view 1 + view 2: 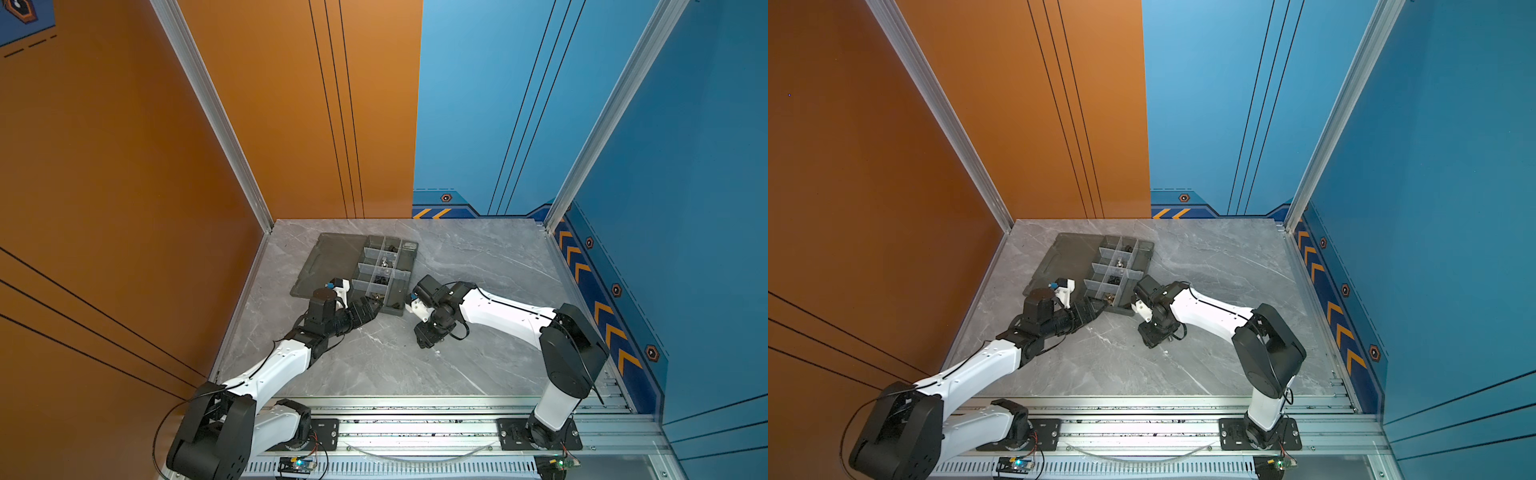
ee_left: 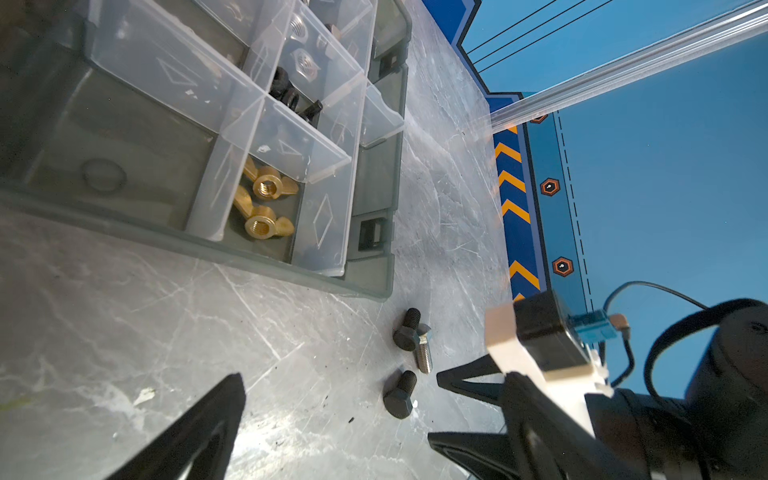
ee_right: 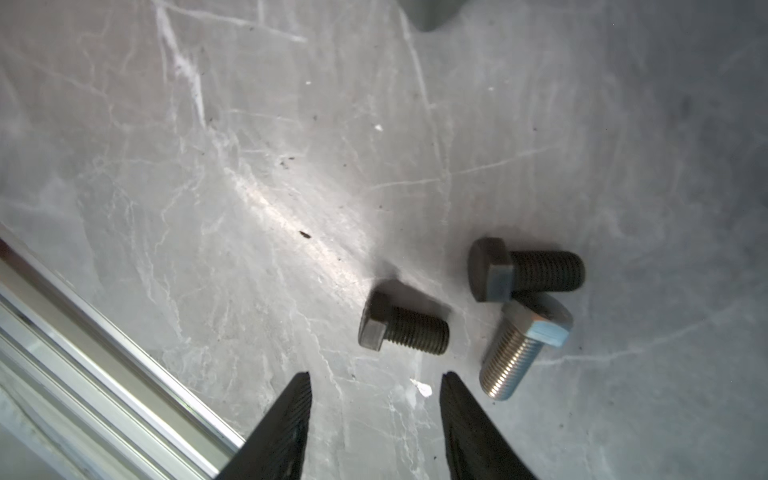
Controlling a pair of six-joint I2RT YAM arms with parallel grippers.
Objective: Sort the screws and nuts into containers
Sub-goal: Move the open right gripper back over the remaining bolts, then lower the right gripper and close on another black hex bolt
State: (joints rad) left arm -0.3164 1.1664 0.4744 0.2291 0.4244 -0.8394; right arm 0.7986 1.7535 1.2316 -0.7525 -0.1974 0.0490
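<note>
– Fingers (image 3: 291,419) of right gripper (image 3: 376,376): spread or pinching?
– Spread, with only bare table (image 3: 208,166) in the gap. Pointing down, low over three screws. In both top views near middle of frame, at lower right of tray (image 1: 392,311) corner.
– And the screws, where exactly?
– Lying flat on table, outside tray, just beside its corner. One black screw (image 3: 405,324) just ahead of fingertips, touching neither. Farther off, second black screw (image 3: 528,270), its head touching, as it seems, head of silver screw (image 3: 519,345). Not possible to find them in top views.
– Left gripper (image 1: 374,307)?
– Wide open also, holding nothing. Left of center in top views, tips at lower edge of tray.
– Nuts?
– Already in cells (image 2: 166,124) of tray. Going up middle column in a top view: brass wing nuts (image 2: 266,187) in lowest cell, black pieces (image 2: 286,91) in next one, kind not clear, then silver nuts (image 2: 305,62) above. Cells of left column bare, as far as visible.
– Lid (image 1: 324,262)?
– Open flat on table, at left side of tray.
</note>
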